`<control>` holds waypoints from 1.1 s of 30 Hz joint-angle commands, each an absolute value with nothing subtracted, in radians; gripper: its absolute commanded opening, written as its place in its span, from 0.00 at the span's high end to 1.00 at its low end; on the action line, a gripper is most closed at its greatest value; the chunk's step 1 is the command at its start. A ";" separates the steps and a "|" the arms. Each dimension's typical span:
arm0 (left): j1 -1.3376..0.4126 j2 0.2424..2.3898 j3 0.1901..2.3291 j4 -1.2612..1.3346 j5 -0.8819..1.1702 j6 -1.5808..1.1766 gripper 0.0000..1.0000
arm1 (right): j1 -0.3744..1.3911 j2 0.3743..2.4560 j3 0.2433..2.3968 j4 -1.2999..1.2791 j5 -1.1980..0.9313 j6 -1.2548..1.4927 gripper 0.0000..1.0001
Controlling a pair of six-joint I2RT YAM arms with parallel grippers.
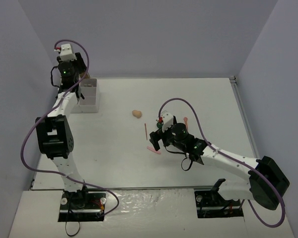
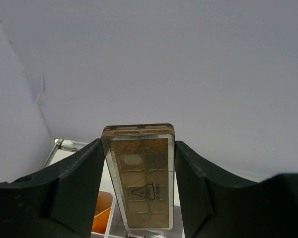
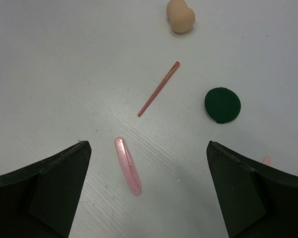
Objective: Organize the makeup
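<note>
left fingers [image 2: 79,183] pinch one brown palette [image 2: 139,173] by its long sides, over the white box [image 1: 88,94] at the far left of the tabletop [image 1: 109,148]. the palette's long axis runs down from the fingertips, toward the box. right fingers [image 3: 44,183] are spread wide above the tabletop. below them lie one pink stick [image 3: 127,165] and one thin red pencil [image 3: 159,88], slanted opposite ways, plus one green compact [image 3: 222,105] and one beige sponge [image 3: 181,16], all apart.
</note>
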State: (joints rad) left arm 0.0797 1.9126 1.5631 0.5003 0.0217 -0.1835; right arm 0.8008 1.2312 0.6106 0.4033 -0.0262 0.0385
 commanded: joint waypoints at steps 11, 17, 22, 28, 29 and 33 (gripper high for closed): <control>0.085 1.958 1.548 0.806 0.129 -0.125 0.91 | 0.811 1.256 0.639 0.489 -0.043 0.016 0.00; 0.089 1.945 1.460 0.860 0.145 -0.112 0.90 | 0.811 1.268 0.645 0.489 -0.052 0.017 0.00; 0.089 1.941 1.400 0.874 0.154 -0.106 0.81 | 0.811 1.266 0.643 0.488 -0.051 0.015 0.00; 0.089 1.907 1.324 0.892 0.133 -0.104 0.43 | 0.811 1.262 0.641 0.492 -0.051 0.018 0.00; 0.089 1.896 1.313 0.890 0.129 -0.103 0.39 | 0.810 1.261 0.640 0.492 -0.052 0.018 0.00; 0.089 1.837 1.289 0.851 0.131 -0.091 0.24 | 0.811 1.254 0.639 0.495 -0.054 0.021 0.00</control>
State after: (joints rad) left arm 0.0799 1.9850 1.2747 0.7634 0.1293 -0.1099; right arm 0.8066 1.2682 0.6106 0.4158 -0.0427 0.0246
